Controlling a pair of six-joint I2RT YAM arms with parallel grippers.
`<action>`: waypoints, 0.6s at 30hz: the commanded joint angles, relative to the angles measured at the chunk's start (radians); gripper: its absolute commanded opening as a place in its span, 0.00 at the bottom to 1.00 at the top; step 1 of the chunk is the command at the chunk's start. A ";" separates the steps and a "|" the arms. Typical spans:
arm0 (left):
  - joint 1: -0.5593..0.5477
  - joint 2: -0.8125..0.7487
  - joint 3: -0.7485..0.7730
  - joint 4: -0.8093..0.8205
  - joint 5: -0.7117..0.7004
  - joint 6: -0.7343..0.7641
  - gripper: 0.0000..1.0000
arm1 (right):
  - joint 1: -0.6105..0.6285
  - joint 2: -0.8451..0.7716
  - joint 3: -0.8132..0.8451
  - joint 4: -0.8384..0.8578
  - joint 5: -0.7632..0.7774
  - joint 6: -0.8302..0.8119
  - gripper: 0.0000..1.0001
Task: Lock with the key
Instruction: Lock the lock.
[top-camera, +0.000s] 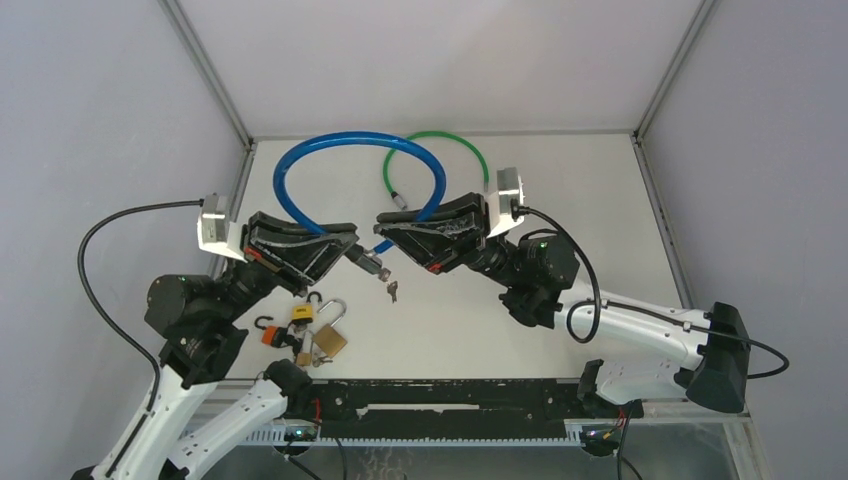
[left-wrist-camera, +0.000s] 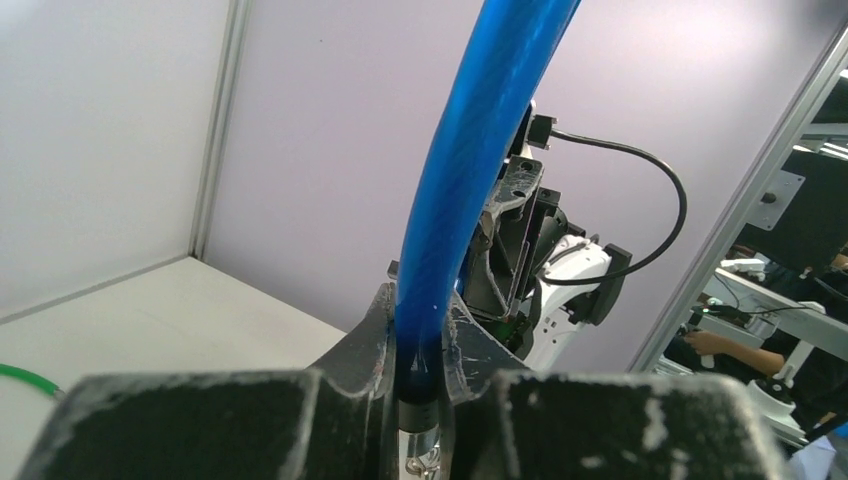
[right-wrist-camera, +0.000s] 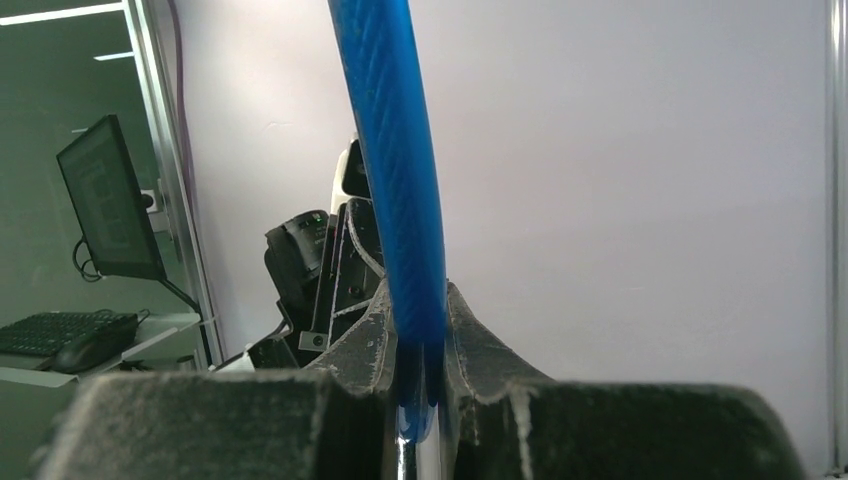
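While the table's (top-camera: 600, 210) 3 o'clock half lies open out to its edge, a heap of padlocks (top-camera: 318, 335) crowds 7 o'clock. At centre the left gripper (top-camera: 352, 247) and right gripper (top-camera: 385, 222) each clamp narrowly on one end of the blue cable lock (left-wrist-camera: 470, 150). Its glossy loop arcs toward 12 o'clock, overlapping a green cable (top-camera: 430, 134). A key (top-camera: 392, 291) dangles beneath its barrel. The ends meet in plain view just below the fingertips.
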 joint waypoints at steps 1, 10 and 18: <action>0.023 -0.010 0.063 0.090 -0.022 0.014 0.00 | 0.029 0.021 0.023 -0.136 -0.066 -0.004 0.15; 0.093 -0.082 0.003 0.084 -0.032 0.023 0.00 | 0.017 -0.024 0.047 -0.276 -0.143 -0.061 0.54; 0.097 -0.111 -0.038 0.093 -0.015 0.043 0.00 | -0.030 -0.037 0.113 -0.450 -0.288 -0.104 0.79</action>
